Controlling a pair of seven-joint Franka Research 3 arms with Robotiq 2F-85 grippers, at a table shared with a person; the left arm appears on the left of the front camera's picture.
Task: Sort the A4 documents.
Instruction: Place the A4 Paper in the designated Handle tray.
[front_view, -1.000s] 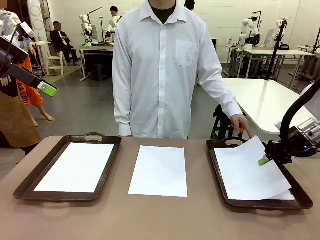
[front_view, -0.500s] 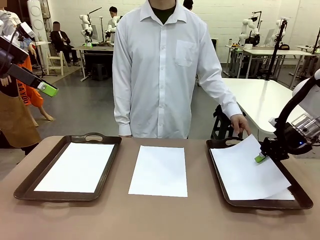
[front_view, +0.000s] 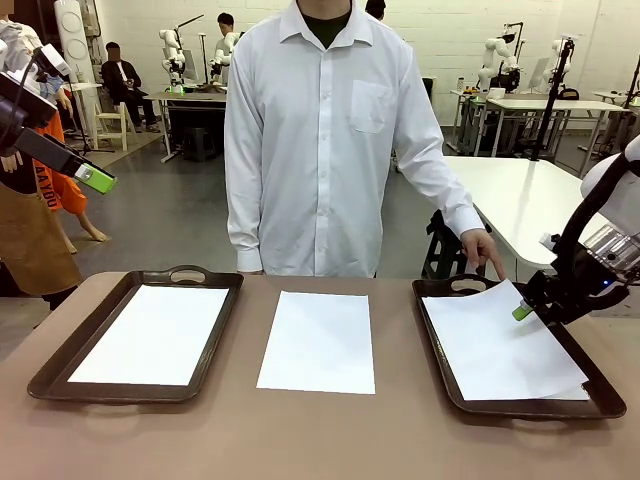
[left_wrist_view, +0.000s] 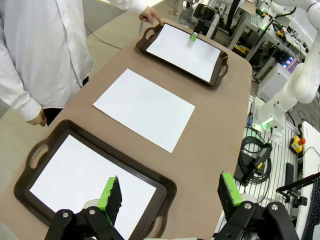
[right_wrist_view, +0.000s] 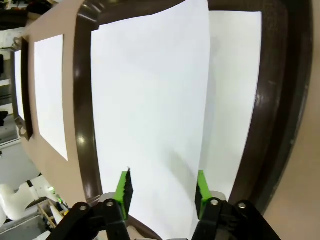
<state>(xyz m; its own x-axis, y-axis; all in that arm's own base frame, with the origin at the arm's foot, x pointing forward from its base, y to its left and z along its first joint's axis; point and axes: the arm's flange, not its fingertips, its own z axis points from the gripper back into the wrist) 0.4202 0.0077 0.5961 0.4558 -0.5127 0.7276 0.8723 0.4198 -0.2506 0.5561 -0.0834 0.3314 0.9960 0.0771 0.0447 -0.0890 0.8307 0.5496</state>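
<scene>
Four white A4 documents are in view. One lies in the left dark brown tray, one on the bare table in the middle, and a slightly skewed top sheet lies over another in the right tray. My right gripper hovers open just above that sheet's far right part. In the right wrist view its pads straddle the top sheet without gripping it. My left gripper hangs open, high at the left, with nothing in it. In its own view it looks down on the left tray's sheet.
A person in a white shirt stands at the far side, one hand by the right tray's far handle. The left tray sits near the table's left edge. Bare brown table lies between and in front of the trays.
My right gripper has opened and let go of the lifted sheet. The sheet is still settling into the right tray. The left arm has not moved.
</scene>
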